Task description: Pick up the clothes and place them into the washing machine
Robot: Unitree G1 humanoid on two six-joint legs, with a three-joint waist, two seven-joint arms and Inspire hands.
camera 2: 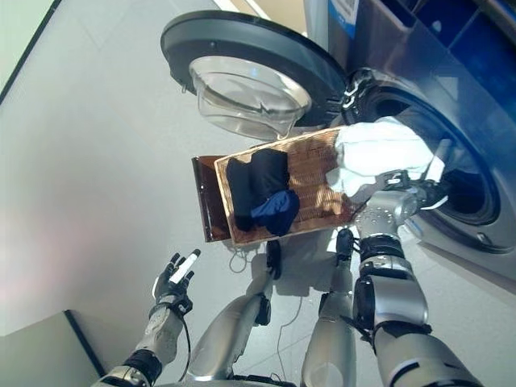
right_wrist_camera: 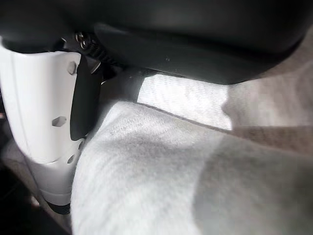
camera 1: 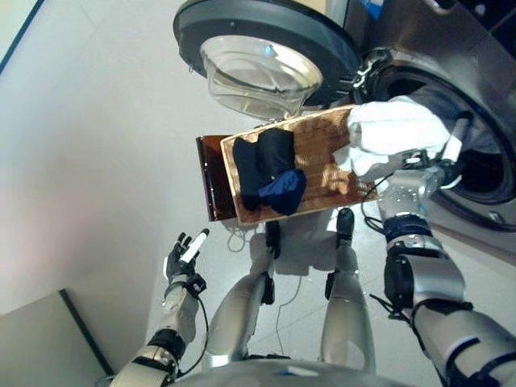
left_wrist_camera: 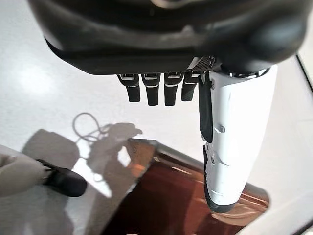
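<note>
A white cloth (camera 1: 395,129) hangs bunched at the washer (camera 1: 476,121) opening, gripped by the right robot hand (camera 1: 439,165) (thumb pressed against the fabric). Dark clothes (camera 1: 270,169) lie in a wicker basket (camera 1: 322,173) beside it. The left robot hand (camera 1: 184,256) hovers low, fingers straight, empty.

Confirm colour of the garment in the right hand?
White: the garment held by the right hand at the washer opening. Clearest in the left eye view.
</note>
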